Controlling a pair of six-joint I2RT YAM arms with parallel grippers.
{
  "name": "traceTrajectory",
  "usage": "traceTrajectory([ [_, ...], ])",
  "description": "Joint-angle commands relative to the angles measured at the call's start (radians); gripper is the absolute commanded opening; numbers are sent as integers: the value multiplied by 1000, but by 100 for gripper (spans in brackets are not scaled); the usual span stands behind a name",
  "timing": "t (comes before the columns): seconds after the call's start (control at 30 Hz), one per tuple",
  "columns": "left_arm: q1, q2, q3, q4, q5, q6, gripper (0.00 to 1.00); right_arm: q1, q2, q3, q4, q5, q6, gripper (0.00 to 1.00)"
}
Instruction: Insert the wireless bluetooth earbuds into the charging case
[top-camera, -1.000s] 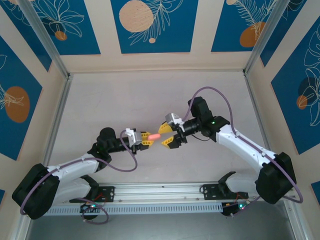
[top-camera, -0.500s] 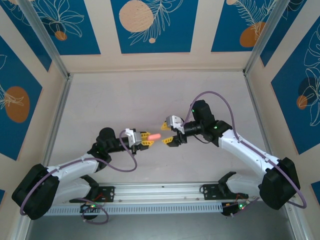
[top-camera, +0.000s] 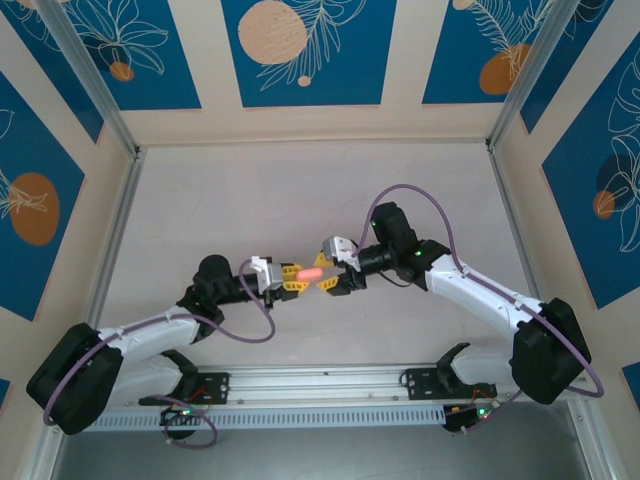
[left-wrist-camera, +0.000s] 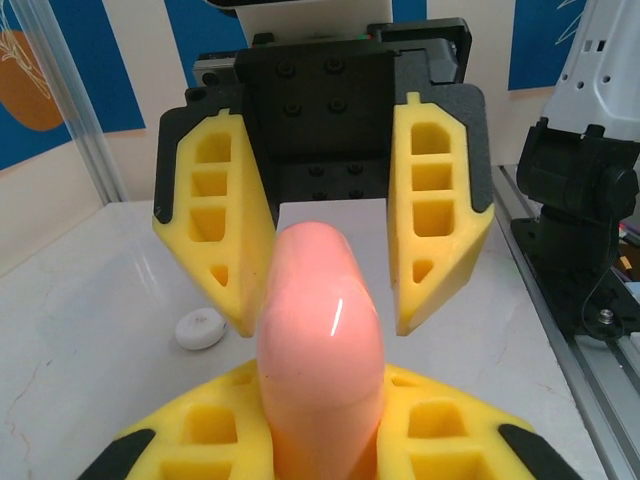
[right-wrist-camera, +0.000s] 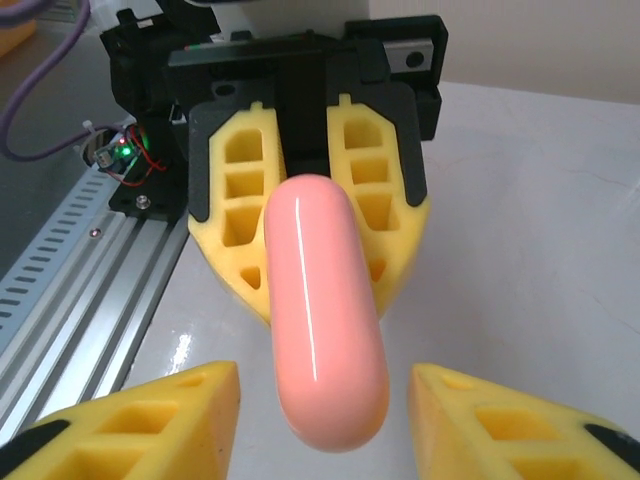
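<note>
Charging case (top-camera: 310, 272) in left claw (top-camera: 297, 277), right claw (top-camera: 327, 279) around its tip.

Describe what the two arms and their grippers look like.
The left arm and right arm have white links between black joints, each with a looping purple cable. The left gripper and right gripper have black bodies and yellow wedge-shaped fingers with rectangular pockets. A green light glows on the right arm.

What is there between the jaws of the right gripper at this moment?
The pink charging case, held by the left gripper; the right wrist view shows bare gaps on both sides of it.
</note>
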Motion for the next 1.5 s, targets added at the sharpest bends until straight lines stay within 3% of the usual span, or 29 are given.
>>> traceTrajectory([
  [0.0, 11, 9, 21, 60, 35, -18, 13, 8, 14, 28, 27, -63, -9, 43],
  [0.3, 12, 1, 18, 56, 37, -25, 19, 11, 24, 46, -14, -55, -34, 19],
  [0.43, 11, -15, 15, 39, 38, -31, 29, 10, 19, 54, -64, -14, -60, 18],
  [0.67, 11, -29, 17, 17, 42, -34, 30, 9, 11, 60, -106, 30, -80, 18],
  [0.97, 11, -17, 27, 10, 50, -45, 20, 9, 9, 63, -101, 35, -73, 19],
  [1.07, 11, -22, 31, -4, 32, -54, 18, 4, -10, 44, -64, 35, -55, 26],
  [1.23, 11, -26, 63, -85, -6, -94, 18, -53, -62, -5, 25, 11, 58, 53],
  [1.37, 11, 2, 105, -160, -65, -154, 17, -143, -109, -46, 136, -25, 238, 61],
  [1.47, 11, 25, 118, -154, -186, -247, 16, -196, -132, -69, 207, 23, 395, 66],
])
